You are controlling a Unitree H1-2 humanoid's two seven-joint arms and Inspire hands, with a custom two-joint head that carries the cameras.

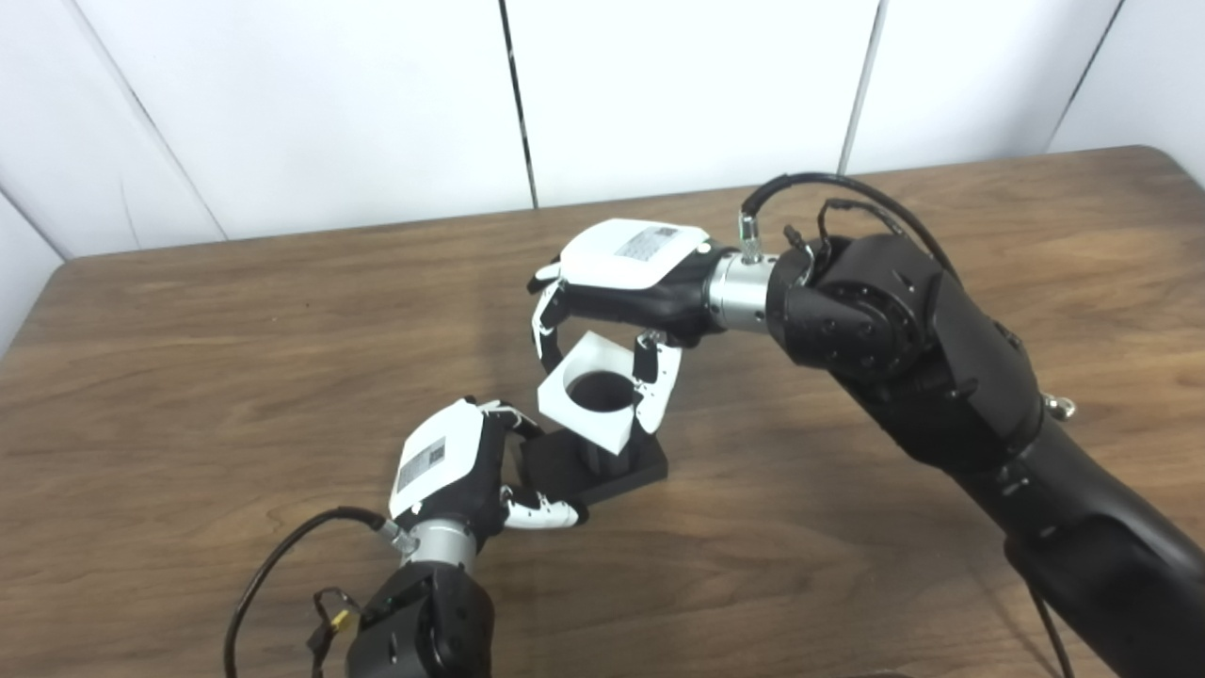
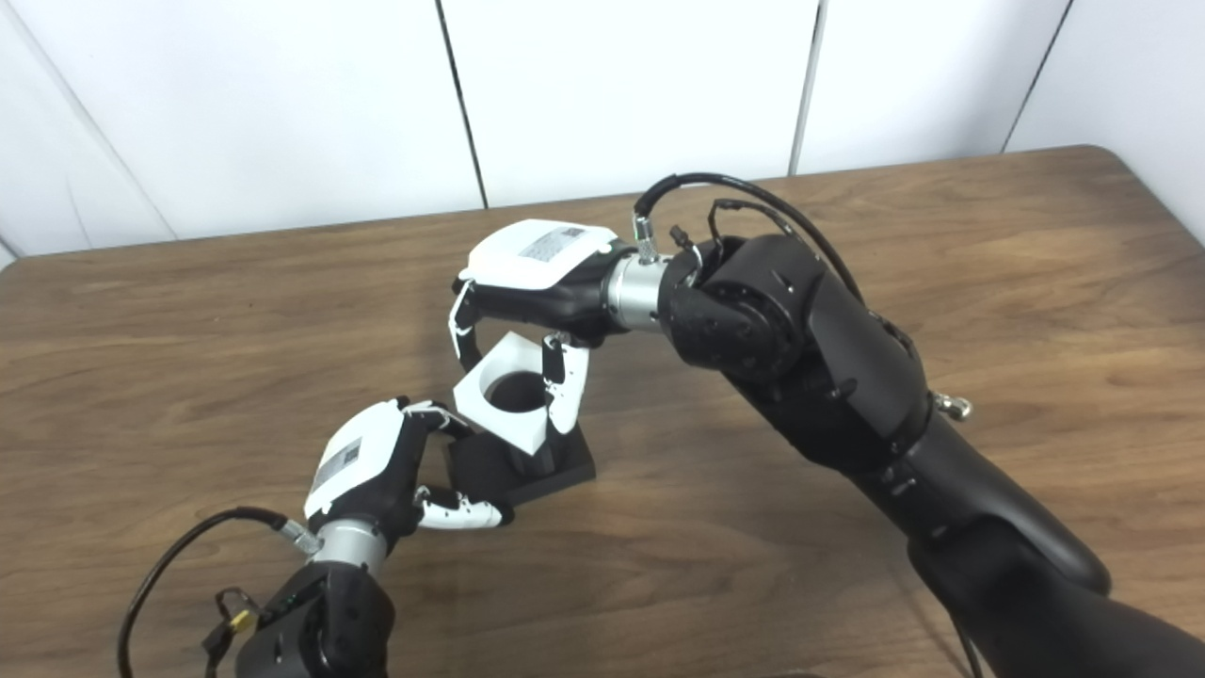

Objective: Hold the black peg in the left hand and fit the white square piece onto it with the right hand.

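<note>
one black peg [image 1: 602,468], one white square piece [image 1: 595,392].

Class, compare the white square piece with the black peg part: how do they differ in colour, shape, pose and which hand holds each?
The white square piece is white with a round hole through it; the black peg part is black, a flat base with a post rising from it. The piece sits tilted above the base, in the right hand; the peg part lies low at the table, held by the left hand. Both have square outlines.

Matt wood-grain table [image 1: 282,358], matt black peg [image 1: 621,471], smooth white square piece [image 1: 574,400]
</note>
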